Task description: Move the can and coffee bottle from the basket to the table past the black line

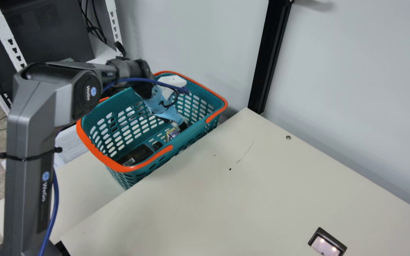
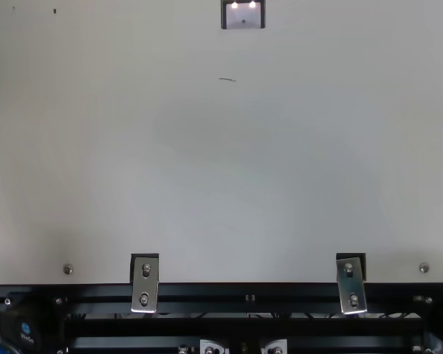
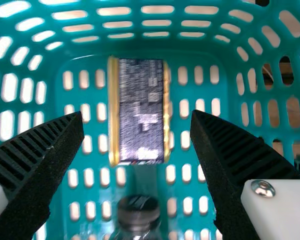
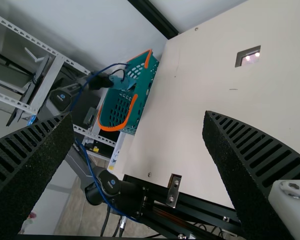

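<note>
My left gripper (image 1: 180, 125) reaches down inside the teal basket (image 1: 190, 141) with the orange rim, close above the can (image 1: 171, 134). In the left wrist view the left gripper (image 3: 139, 127) is open, and the can (image 3: 141, 111), dark with gold edges, lies on the basket floor between and beyond its fingers, untouched. The black cap of the coffee bottle (image 3: 138, 211) shows beside the can's end; in the main view the dark bottle (image 1: 136, 155) lies near the basket's front corner. My right gripper (image 4: 140, 120) is open and empty, facing the table from a distance.
The basket stands at the far left edge of the cream table (image 1: 205, 199), by the wall. A square dark-framed plate (image 1: 327, 242) is set in the tabletop. A black post (image 1: 271, 57) rises at the table's back corner; white shelving stands behind my left arm.
</note>
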Robot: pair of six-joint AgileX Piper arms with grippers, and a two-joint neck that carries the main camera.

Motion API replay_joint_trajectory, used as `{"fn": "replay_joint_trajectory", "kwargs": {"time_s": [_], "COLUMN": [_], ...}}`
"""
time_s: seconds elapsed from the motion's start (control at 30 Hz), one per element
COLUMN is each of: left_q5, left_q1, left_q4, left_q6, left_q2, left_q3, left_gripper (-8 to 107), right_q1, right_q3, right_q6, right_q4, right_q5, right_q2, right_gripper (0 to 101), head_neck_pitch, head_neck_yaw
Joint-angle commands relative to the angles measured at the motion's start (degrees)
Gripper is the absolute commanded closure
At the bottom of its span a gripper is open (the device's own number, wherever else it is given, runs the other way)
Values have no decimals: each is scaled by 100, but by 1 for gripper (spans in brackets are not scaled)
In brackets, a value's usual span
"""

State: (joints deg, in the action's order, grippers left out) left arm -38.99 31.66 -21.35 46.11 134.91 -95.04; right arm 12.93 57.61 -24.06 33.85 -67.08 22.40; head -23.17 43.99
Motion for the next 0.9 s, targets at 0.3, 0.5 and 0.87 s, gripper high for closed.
{"fn": "replay_joint_trajectory", "kwargs": {"time_s": [0.3,0.5,0.87], "left_q5": [230,187,151], "left_q1": [-311,-384,-396], "left_q4": [576,897,915], "left_q6": [-807,-1181,-1250], "left_q2": [661,954,1091], "left_q3": [-448,-746,-1056], "left_gripper": [9,9,89], "right_q1": [0,0,0], "right_q3": [0,0,0], "right_q6": [0,0,0], "right_q4": [0,0,0], "right_q5": [0,0,0], "right_q2": [0,0,0], "right_gripper": [0,0,0], "head_neck_pitch": [-172,-172,-172], "head_neck_yaw": [89,89,89]}}
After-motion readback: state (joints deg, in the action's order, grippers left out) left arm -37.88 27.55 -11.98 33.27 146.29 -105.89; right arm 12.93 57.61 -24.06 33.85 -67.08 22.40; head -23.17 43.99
